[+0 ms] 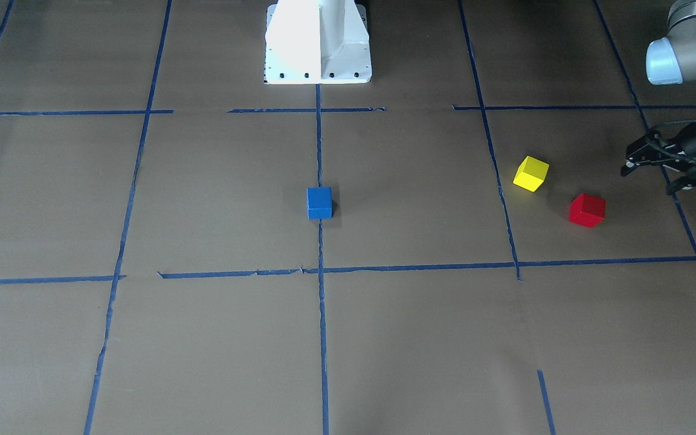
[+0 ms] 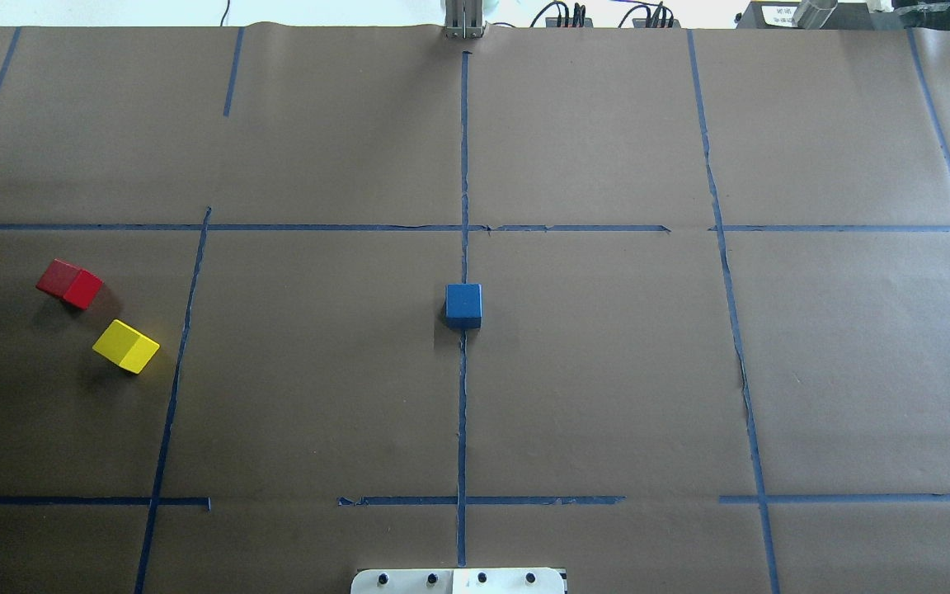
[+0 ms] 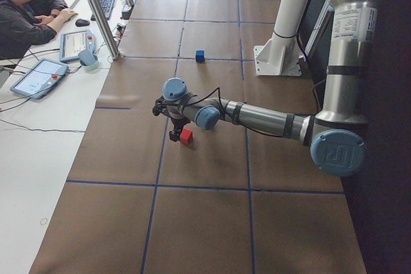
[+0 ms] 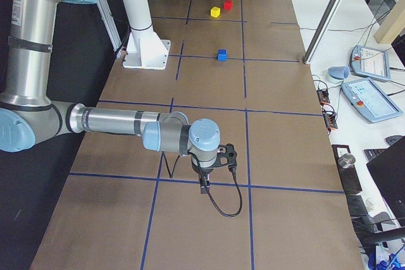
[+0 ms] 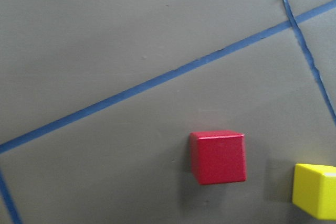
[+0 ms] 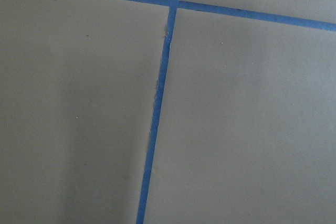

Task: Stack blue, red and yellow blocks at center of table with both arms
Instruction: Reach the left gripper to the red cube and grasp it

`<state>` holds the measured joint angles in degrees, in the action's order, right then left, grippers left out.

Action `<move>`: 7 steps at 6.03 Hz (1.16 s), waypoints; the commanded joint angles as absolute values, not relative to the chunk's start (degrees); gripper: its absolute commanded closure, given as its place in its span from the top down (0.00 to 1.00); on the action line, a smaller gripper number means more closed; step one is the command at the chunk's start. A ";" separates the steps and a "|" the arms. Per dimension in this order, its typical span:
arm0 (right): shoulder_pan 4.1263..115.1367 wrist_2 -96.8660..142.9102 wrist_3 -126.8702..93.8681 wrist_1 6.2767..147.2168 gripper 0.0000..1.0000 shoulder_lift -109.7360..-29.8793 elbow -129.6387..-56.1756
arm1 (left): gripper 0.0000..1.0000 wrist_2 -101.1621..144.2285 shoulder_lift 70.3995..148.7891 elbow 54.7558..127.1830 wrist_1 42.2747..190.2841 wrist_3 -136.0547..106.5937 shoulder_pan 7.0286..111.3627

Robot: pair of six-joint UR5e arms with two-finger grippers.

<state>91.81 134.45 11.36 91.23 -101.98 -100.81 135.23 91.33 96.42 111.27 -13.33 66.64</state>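
Exterior front-facing: left tool (image 1: 649, 180) apparently open, near red block (image 1: 587, 209) | right tool (image 4: 204, 183): cannot tell

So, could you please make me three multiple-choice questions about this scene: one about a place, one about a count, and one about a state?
1. Where does the blue block stand?
A. On the middle tape line
B. At the far edge, near the cables
C. Inside a gripper

2. How many blocks show in the left wrist view?
A. One
B. Two
C. Three

3. How do the three blocks stand?
A. All in one stack
B. Two stacked, one apart
C. None stacked

Answers:
1. A, since the overhead view shows it sitting on the line, midway across the table.
2. B, since only the red block and part of the yellow block show there.
3. C, since each block rests alone on the table, apart from the others.
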 commanded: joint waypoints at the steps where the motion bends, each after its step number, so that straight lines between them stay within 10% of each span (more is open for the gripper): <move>1: 91.85 134.47 11.34 91.32 1.00 -101.95 -100.72 | 1.00 128.46 92.63 91.69 120.45 -23.14 60.60; 6: 91.84 134.47 11.34 91.23 1.00 -102.04 -100.72 | 0.99 125.86 96.67 85.71 121.38 -27.78 55.37; 7: 91.76 134.47 11.42 91.23 1.00 -102.04 -100.72 | 0.82 125.86 96.77 85.52 121.38 -27.77 55.37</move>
